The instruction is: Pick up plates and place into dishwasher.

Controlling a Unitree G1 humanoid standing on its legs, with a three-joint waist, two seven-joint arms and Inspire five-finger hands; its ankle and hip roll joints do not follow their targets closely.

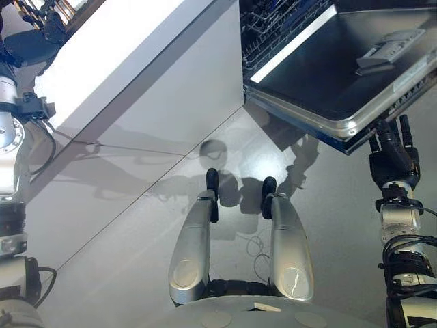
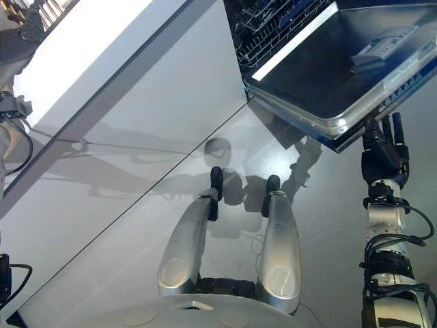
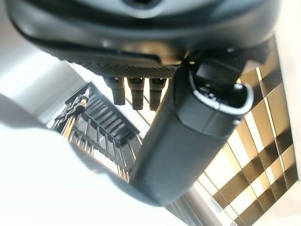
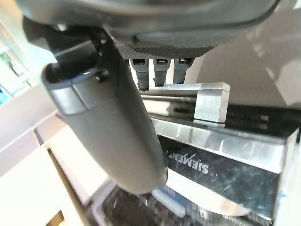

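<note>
Right wrist view: fingers (image 4: 160, 73) near dishwasher door (image 4: 221, 155).

We see the dishwasher door (image 1: 341, 75) lowered open, the rack (image 1: 273, 27) behind it, the tabletop (image 1: 102, 61) to its left, the floor (image 1: 136, 232) beneath.

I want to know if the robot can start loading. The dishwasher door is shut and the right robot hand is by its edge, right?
Not quite. The dishwasher door is open, folded partway down, as the left eye view shows, with the rack visible behind it. The right robot hand is indeed by its edge, fingers straight.
</note>
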